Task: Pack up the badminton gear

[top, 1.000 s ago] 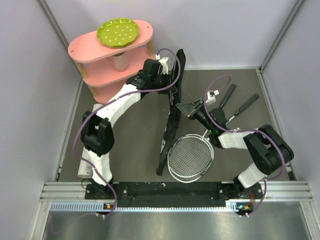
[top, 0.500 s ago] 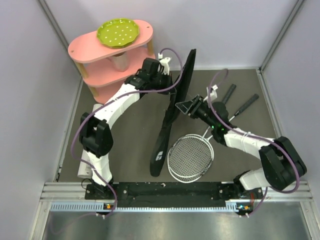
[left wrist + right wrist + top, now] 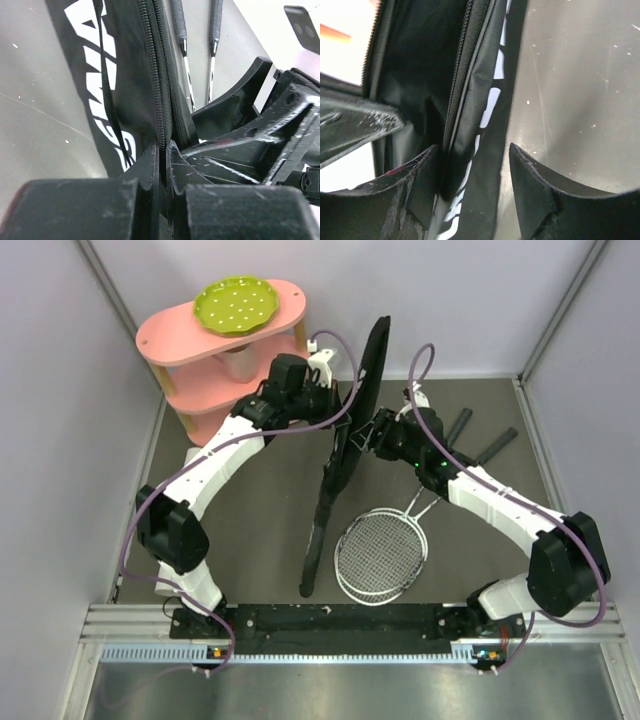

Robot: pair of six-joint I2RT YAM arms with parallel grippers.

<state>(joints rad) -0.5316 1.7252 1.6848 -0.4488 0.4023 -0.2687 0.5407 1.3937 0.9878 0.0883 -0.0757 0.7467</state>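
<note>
Holding the black racket-shaped fabric bag (image 3: pixel 335 485) up on edge, long axis running near-to-far between the arms. Left gripper (image 3: pixel 161 150) is clamped on the zipper edge. Right gripper (image 3: pixel 472 150) has its jaws spread around that edge, not squeezing. Two thin silver rackets (image 3: pixel 380 555) lie flat on the bag's right, nearer the right arm. One bag, one white cylindrical tube (image 3: pixel 160 585), and I can't spot any shuttlecocks.

Right end effector (image 3: pixel 372 437) now at the more upright bag (image 3: pixel 328 505)
</note>
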